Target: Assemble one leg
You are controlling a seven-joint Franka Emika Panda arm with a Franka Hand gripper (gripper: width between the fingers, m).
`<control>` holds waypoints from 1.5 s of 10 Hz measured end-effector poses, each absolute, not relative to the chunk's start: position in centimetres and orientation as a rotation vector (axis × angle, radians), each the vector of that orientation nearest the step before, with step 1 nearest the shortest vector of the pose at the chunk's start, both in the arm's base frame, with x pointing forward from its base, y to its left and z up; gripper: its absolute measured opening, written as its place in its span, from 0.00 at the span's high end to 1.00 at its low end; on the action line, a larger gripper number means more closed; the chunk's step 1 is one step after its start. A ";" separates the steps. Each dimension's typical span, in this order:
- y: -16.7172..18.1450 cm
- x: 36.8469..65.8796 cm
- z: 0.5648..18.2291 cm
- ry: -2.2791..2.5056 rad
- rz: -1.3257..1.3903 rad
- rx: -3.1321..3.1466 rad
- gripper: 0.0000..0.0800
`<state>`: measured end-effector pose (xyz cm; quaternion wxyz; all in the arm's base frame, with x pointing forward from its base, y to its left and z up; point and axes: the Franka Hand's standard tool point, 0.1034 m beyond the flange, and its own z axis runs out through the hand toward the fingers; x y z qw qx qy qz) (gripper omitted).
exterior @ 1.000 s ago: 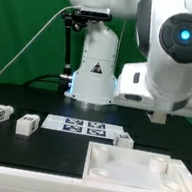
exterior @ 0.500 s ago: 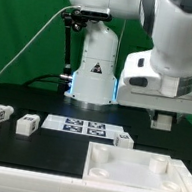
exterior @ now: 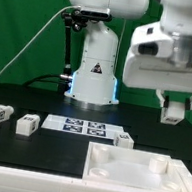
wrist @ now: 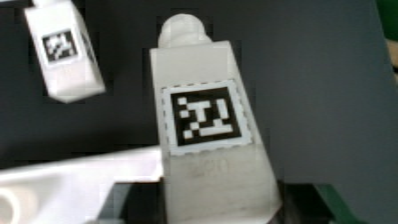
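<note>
Black tabletop (exterior: 64, 152), white recessed tray (exterior: 122, 173); fingers (wrist: 132, 206) tight around one tagged leg (wrist: 210, 120), aloft.

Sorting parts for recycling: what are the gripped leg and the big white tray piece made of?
Leg: likely moulded plastic, matte white, smooth with rounded tip; its tag looks like a printed paper sticker. Tray piece: seemingly the same matte white plastic, with moulded recesses.
</note>
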<state>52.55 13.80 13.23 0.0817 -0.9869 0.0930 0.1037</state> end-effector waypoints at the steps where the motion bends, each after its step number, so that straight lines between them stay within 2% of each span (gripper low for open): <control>1: 13.8 51.4 13.0 0.279 0.246 -2.962 0.63; 4: 13.9 52.4 12.8 0.259 -0.164 -2.960 0.63; 6: 13.4 54.9 15.3 0.269 -0.404 -2.920 0.63; 7: 13.0 55.6 15.8 0.251 -0.474 -2.912 0.63; 11: 13.0 55.5 15.4 0.247 -0.462 -2.915 0.63; 13: 12.1 57.1 14.4 0.171 -0.493 -2.930 0.63; 15: 11.9 58.3 14.4 0.144 -0.522 -2.930 0.63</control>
